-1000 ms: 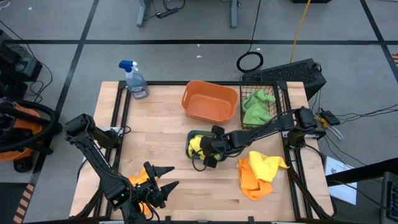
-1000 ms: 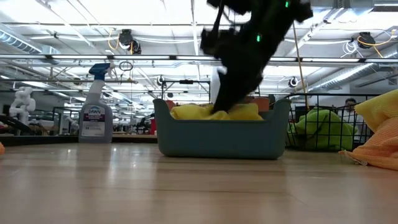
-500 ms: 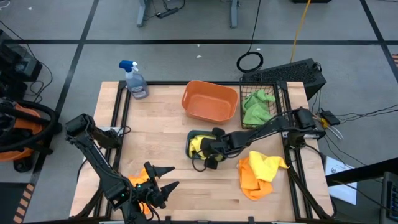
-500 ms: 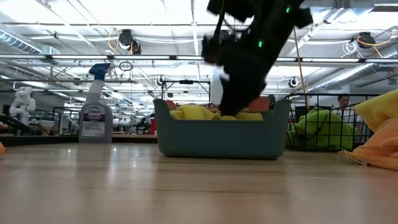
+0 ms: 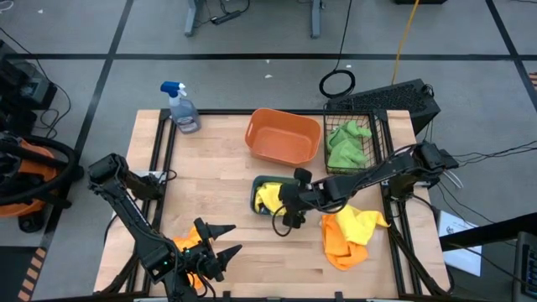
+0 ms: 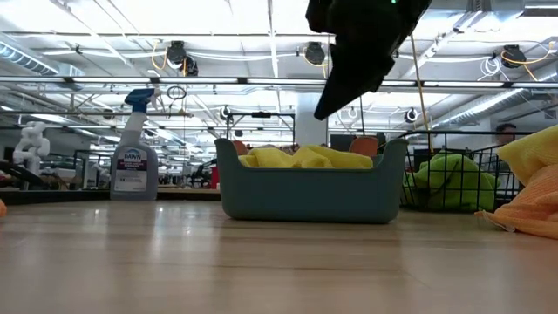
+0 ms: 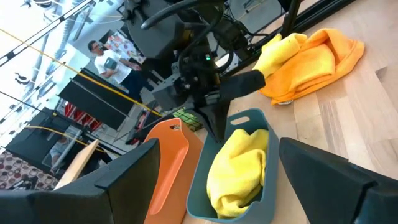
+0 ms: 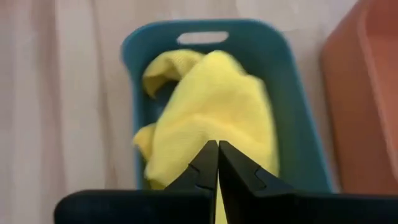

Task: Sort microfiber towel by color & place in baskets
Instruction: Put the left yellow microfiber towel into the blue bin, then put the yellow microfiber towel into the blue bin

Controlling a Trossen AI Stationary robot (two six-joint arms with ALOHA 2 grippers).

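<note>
At the near edge of the pale wooden worktop (image 5: 218, 180), the left pincer (image 5: 220, 239) is waiting with its two dark fingers spread wide and nothing between them, just beside a small orange cloth (image 5: 186, 243) that is partly hidden under the arm. Toward the right near side, a soft heap of orange and yellow microfiber cloths (image 5: 348, 235) is lying loose on the wood. In the middle, the small teal rectangular plastic tray (image 5: 262, 181) is holding a crumpled yellow microfiber cloth (image 5: 268, 198), and the right pincer (image 5: 285, 220) is hanging above the tray with its fingers (image 8: 239, 171) pressed together, holding nothing. Behind the tray, the rounded orange plastic tub (image 5: 284, 136) is sitting with no cloth showing inside, and just beside it on the right the black wire-mesh basket (image 5: 379, 113) is holding bright green cloths (image 5: 346, 144). At the far left corner, a clear spray bottle with a blue nozzle (image 5: 181, 107) is standing upright.
</note>
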